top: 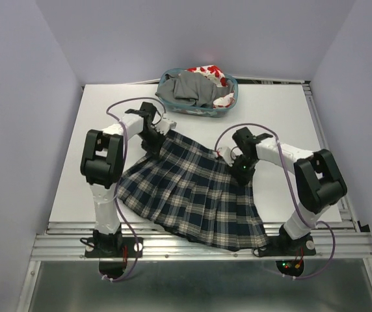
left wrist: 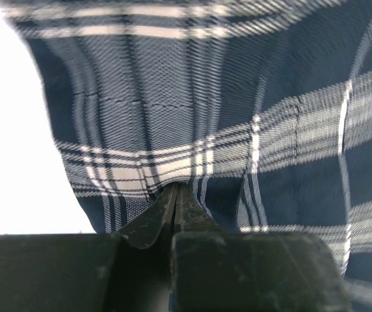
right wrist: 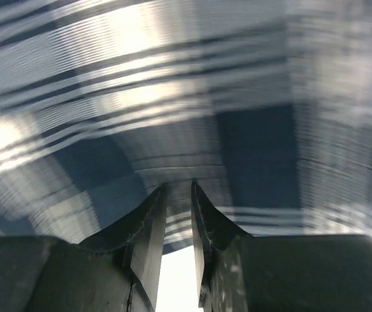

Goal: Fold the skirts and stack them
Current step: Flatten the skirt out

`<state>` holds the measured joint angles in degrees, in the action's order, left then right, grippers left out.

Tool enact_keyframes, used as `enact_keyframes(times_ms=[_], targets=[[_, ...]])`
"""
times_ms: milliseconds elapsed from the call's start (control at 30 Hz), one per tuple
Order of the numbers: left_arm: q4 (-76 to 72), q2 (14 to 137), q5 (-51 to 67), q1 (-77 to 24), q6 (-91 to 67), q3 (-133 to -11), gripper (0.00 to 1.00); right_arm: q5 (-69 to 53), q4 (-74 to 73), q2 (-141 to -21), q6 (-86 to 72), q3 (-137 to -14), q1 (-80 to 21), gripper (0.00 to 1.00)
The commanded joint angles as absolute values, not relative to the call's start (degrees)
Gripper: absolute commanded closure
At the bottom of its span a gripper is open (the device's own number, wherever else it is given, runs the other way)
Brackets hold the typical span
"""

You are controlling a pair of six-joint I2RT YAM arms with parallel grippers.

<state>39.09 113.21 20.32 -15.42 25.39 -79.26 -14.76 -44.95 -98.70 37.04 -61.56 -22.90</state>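
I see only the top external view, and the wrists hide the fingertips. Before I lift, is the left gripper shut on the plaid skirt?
Observer: Yes. In the left wrist view the left gripper has its fingers pressed together, with a pinch of the plaid skirt puckered at their tips.
Operator: And the right one?
Observer: The right gripper shows a narrow gap between its fingers. The skirt's edge sits at the tips, but I cannot tell whether it is clamped.
Operator: Is that wrist view sharp enough to trust?
Observer: No, the plaid pattern there is smeared by motion blur.
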Motion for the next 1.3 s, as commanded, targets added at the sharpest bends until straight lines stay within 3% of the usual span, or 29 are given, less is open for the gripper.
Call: enact_keyframes(times_ms=[0, 233, 300, 433, 533, 667, 867, 1067, 1133, 1167, 1267], targets=[[36.8, 122.1, 19.8, -17.5, 24.6, -90.7, 0.95, -16.1, -51.3, -94.0, 37.7, -57.9, -29.0, 0.72], [40.1, 132.3, 20.8, -23.5, 25.8, -111.4, 0.95, -29.4, -53.8, -92.1, 29.0, -60.8, -42.6, 0.69], [39.5, 130.2, 23.8, -24.3, 26.6, -112.3, 0.89, -36.6, -54.3, -91.4, 26.5, -64.7, -43.3, 0.68], [36.0, 121.3, 24.3, -24.2, 27.2, -107.2, 0.74, -37.8, -53.9, -89.4, 22.8, -72.8, -41.8, 0.67], [32.4, 111.9, 24.1, -23.4, 25.8, -98.6, 0.67, -34.0, -51.3, -88.3, 23.6, -75.1, -34.0, 0.66], [29.6, 101.6, 22.2, -22.7, 21.9, -87.2, 0.54, -22.4, -48.3, -90.2, 30.0, -73.9, -27.8, 0.65], [30.1, 93.4, 23.1, -23.3, 16.3, -74.7, 0.45, -10.6, -42.5, -95.5, 36.3, -68.9, -25.7, 0.68], [26.9, 93.5, 21.6, -25.0, 13.6, -64.8, 0.46, -4.7, -40.0, -98.1, 39.9, -61.7, -25.0, 0.70], [28.1, 98.5, 19.9, -25.0, 13.6, -66.4, 0.56, -5.2, -40.5, -97.8, 40.7, -58.8, -25.0, 0.71], [28.4, 100.0, 19.3, -24.8, 13.9, -67.2, 0.66, -6.7, -41.1, -97.5, 40.7, -57.9, -25.0, 0.71], [28.0, 105.5, 15.4, -24.2, 14.5, -70.7, 0.74, -9.9, -44.1, -96.2, 40.6, -55.6, -25.0, 0.71]])
